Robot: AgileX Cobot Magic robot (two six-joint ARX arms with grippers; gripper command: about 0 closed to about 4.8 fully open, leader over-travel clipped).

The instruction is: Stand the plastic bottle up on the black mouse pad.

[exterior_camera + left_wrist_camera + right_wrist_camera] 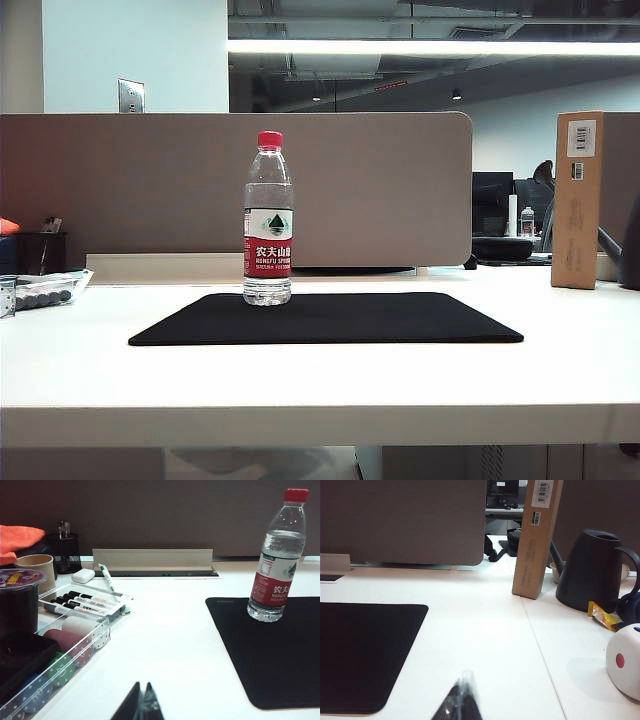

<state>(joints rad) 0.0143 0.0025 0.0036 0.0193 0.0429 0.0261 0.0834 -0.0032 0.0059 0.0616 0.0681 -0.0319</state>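
plastic bottle label, "NONGFU SPRING"

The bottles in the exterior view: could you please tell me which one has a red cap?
The plastic bottle standing upright on the black mouse pad; the tiny bottle in the far background has no red cap.

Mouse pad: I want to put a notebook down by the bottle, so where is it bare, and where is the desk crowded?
The black mouse pad is bare right of the plastic bottle. White desk between pad and cardboard box is free. The clear tray of markers crowds the left; both grippers sit shut, near.
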